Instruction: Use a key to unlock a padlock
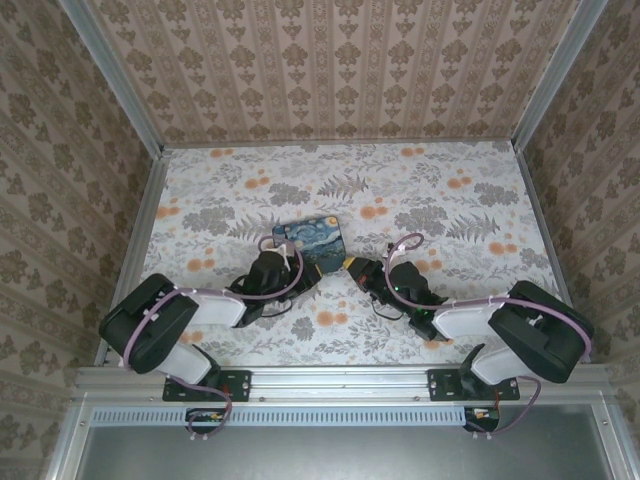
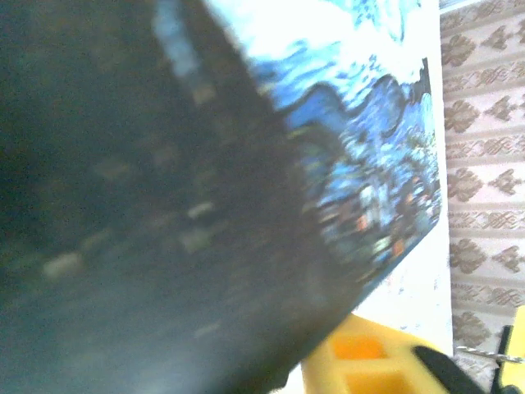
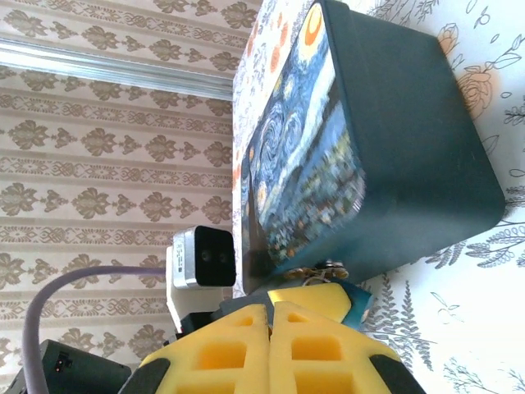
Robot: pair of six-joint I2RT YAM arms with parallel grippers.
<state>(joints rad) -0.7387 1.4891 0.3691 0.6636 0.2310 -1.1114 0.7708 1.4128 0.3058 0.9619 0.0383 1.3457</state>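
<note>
The Starry Night printed box (image 1: pixel 312 238) lies mid-table, and both grippers meet at its near edge. My right gripper (image 3: pixel 271 316) is shut, its yellow pads pressed flat together. Just past its tips, under the box's corner (image 3: pixel 410 164), sits another yellow finger (image 3: pixel 324 294) with a small blue piece (image 3: pixel 361 302) beside it, which looks like the padlock. Small brass and silver metal bits (image 3: pixel 326 269) show there; I cannot tell the key from the shackle. My left gripper (image 1: pixel 300 268) is against the box. Its view is blurred by the box's dark side (image 2: pixel 164 205), with one yellow finger (image 2: pixel 369 361) low down.
The floral table (image 1: pixel 400 190) stretches behind and to both sides of the box. Patterned walls with metal rails (image 1: pixel 140 110) close it in on three sides. The left arm's wrist camera (image 3: pixel 203 257) sits close to my right fingers.
</note>
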